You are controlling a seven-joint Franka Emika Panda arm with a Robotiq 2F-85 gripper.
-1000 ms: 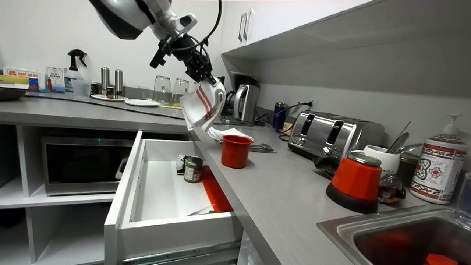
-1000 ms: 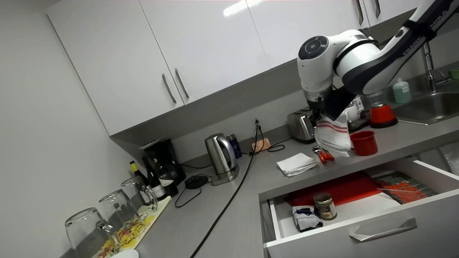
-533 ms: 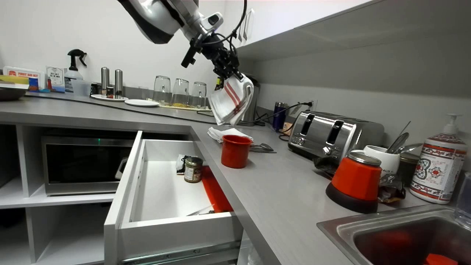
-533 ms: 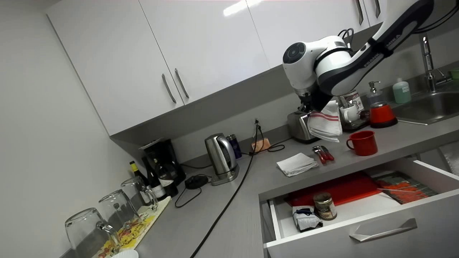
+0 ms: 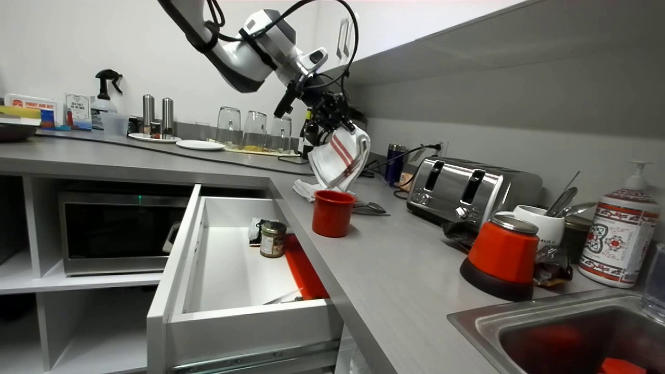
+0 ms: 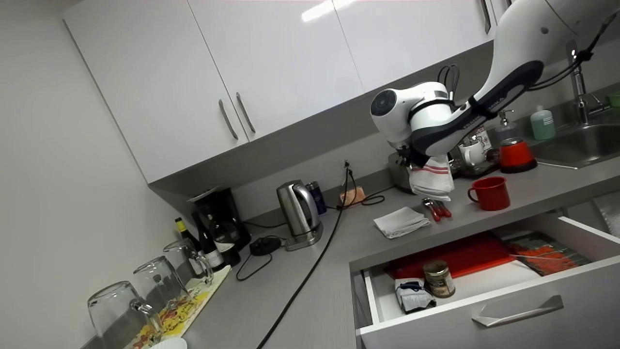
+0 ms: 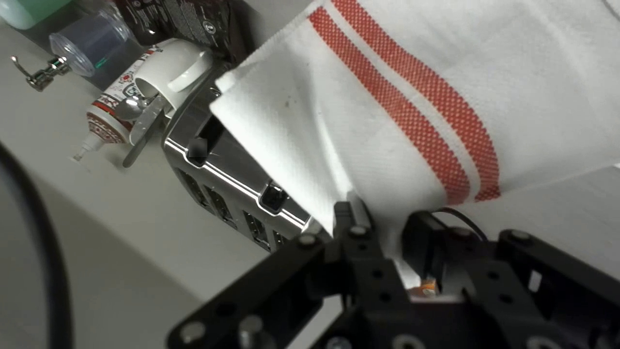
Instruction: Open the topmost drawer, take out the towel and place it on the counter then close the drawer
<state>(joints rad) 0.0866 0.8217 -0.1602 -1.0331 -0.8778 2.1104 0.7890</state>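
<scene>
white cupboards [image 6: 276, 58] over a grey counter [image 5: 384, 270] – striped towel [image 5: 340, 157] hanging, clamped in the jaws

White wall cabinets [image 6: 286, 68] beside a plain pale wall [image 6: 58, 203]
Slim handles [image 6: 227, 119] mark the glossy doors [image 6: 150, 92] (a bright reflection [image 6: 327, 9] streaks across them); open white shelving [image 5: 78, 283] shows in an exterior view.

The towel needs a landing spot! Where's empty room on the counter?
The counter is bare between the red cup and sink, and between the black cord and folded cloth. It's crowded at the back: toaster, white mug, kettle. Tools sit between cup and cloth.
</scene>
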